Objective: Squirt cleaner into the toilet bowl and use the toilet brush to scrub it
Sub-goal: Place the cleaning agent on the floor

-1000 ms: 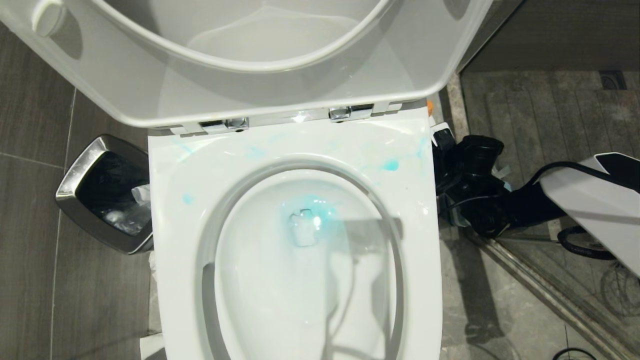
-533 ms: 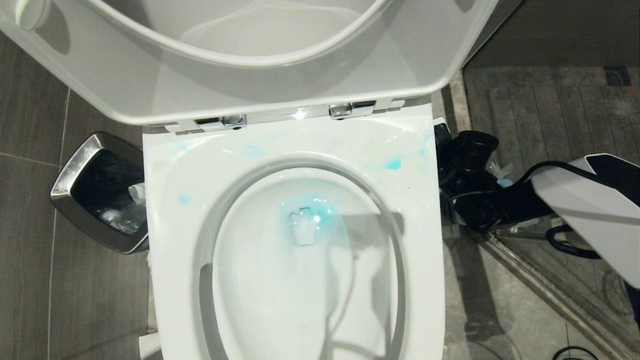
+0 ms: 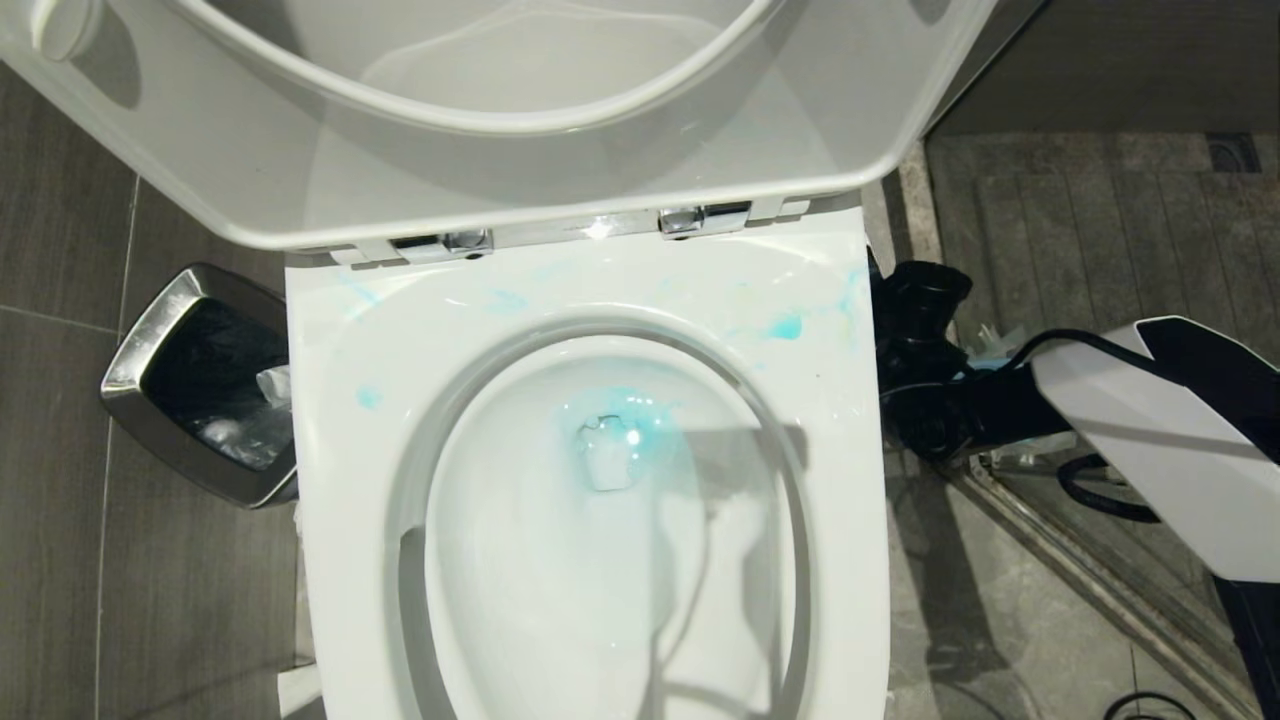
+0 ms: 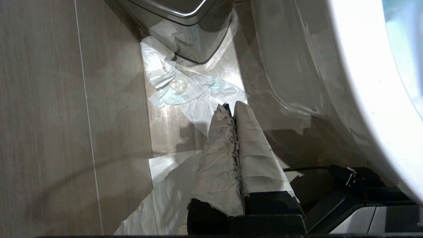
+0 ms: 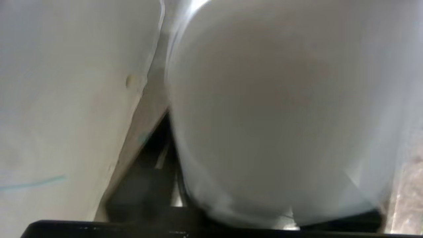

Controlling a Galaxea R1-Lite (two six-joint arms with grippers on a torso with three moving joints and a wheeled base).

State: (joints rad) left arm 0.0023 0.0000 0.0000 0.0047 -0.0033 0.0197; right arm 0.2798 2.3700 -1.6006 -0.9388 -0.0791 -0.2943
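The toilet bowl (image 3: 340, 450) fills the head view with its seat and lid (image 3: 560, 190) raised. Turquoise cleaner (image 3: 640, 425) pools round the drain, and pale smears such as a blue blot (image 3: 782, 326) mark the back rim. My right gripper (image 3: 915, 330) hangs low beside the bowl's right edge. In the right wrist view a white rounded thing (image 5: 271, 109) sits blurred right in front of it, next to the toilet's white side (image 5: 49, 99). My left gripper (image 4: 230, 109), wrapped in white, is shut and empty above the floor left of the bowl. The toilet brush is out of view.
A steel-rimmed waste bin (image 3: 160, 330) stands left of the bowl, and its base also shows as the bin (image 4: 185, 13) in the left wrist view. Crumpled tissue (image 4: 185, 89) lies on the floor beside it. A metal floor track (image 3: 1090, 585) and a black cable (image 3: 1100, 495) run at the right.
The camera shifted slightly at first. My right arm has moved closer to the bowl's right side, and the white tip seen by the rim a second ago is hidden.
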